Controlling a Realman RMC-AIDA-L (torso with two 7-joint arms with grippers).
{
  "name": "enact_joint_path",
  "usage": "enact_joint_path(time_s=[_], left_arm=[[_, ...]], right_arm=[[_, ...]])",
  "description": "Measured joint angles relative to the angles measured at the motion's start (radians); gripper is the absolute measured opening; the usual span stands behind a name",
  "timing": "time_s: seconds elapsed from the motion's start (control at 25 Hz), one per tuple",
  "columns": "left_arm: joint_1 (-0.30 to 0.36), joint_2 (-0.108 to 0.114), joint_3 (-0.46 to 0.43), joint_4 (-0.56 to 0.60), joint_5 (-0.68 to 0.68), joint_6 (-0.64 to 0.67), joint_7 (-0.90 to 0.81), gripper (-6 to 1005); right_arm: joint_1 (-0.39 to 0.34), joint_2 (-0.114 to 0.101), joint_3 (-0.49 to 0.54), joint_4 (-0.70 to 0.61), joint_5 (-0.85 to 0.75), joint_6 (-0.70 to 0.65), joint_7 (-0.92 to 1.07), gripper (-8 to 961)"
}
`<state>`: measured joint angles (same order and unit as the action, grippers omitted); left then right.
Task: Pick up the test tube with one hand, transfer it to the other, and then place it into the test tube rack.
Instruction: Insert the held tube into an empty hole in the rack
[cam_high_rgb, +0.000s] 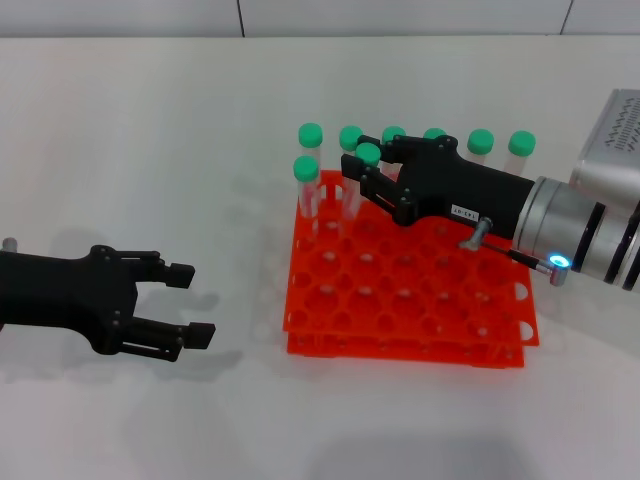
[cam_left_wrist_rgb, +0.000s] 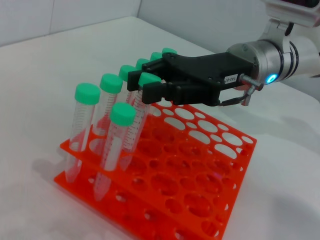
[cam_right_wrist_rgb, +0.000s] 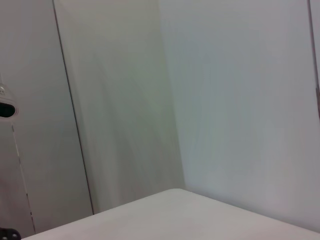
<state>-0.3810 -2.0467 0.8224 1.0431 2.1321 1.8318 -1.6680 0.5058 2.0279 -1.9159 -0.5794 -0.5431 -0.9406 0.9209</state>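
Holding the test tube (cam_high_rgb: 367, 158) still at the test tube rack (cam_high_rgb: 400, 300), our right end effector (cam_high_rgb: 352, 170) grips it; left end effector (cam_high_rgb: 188, 302) rests open beside the rack.

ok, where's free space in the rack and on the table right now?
The bright orange-red plastic rack has its front and middle rows empty. The crowded part is its back edge, where green-capped clear tubes stand and the labelled black right hand grips one. Bare white table lies between the rack and the open matte black left hand.

Glossy orange plastic rack (cam_high_rgb: 410, 300) (clear plastic tubes (cam_high_rgb: 307, 190)) on matt white table (cam_high_rgb: 150, 150).
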Motion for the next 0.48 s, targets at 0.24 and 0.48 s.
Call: enact_joint_path(time_s=[0.24,0.48], left_arm=[[-0.001,0.001,0.000,0.000,0.000,-0.005,0.001,869],[-0.001,0.001,0.001,0.000,0.000,-0.007,0.001,869]], right_arm=[[0.006,0.000,-0.002,-0.001,0.000,0.000,0.002,267],[0.013,0.000,-0.011,-0.001,0.000,0.001,0.005,266]])
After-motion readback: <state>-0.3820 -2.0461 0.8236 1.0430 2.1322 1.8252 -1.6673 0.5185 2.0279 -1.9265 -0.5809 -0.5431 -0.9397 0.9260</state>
